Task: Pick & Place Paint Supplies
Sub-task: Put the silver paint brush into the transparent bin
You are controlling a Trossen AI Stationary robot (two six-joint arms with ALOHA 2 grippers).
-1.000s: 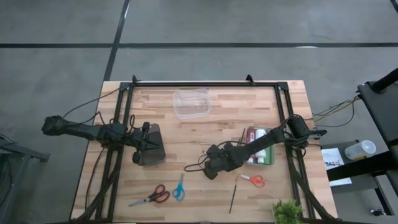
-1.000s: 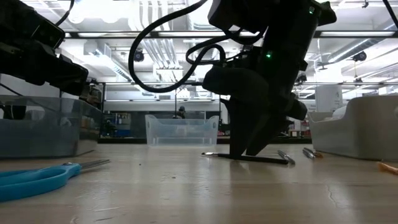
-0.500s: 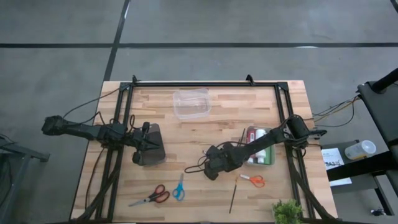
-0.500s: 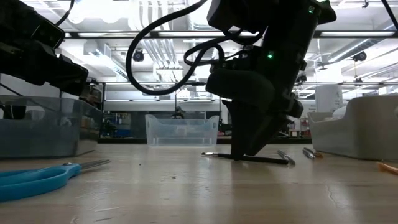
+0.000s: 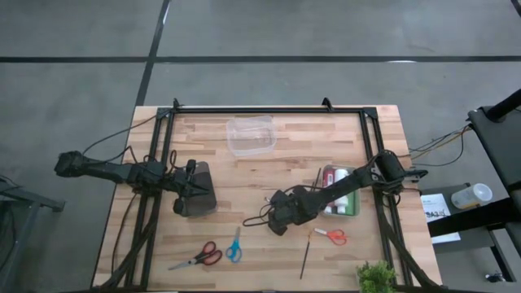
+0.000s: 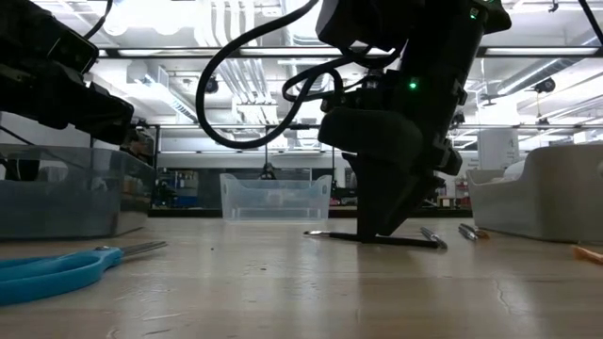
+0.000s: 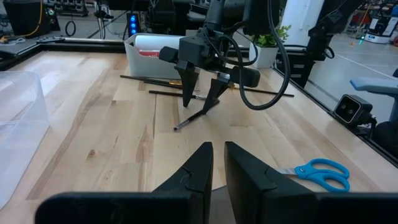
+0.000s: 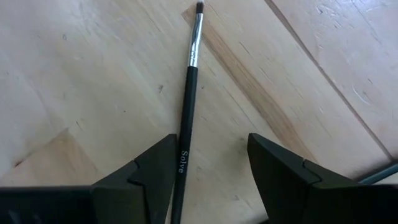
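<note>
I see the right gripper (image 5: 269, 221) lowered to the desk (image 5: 285, 171) near its middle, fingers (image 8: 283, 171) spread apart and pointing down. A thin black paint brush (image 8: 188, 93) lies flat on the wood between those fingers; the right wrist view shows the handle running up through the gap, nearer one finger, bristle end pointing away from the gripper. I cannot tell whether either finger touches it. In the left wrist view the same brush (image 7: 194, 117) lies at the fingertips, with other brushes (image 7: 149, 79) behind it near the white bin (image 7: 149, 53). The left gripper (image 5: 199, 190) waits over the desk's left side, fingers nearly together and empty, well apart from the brush.
</note>
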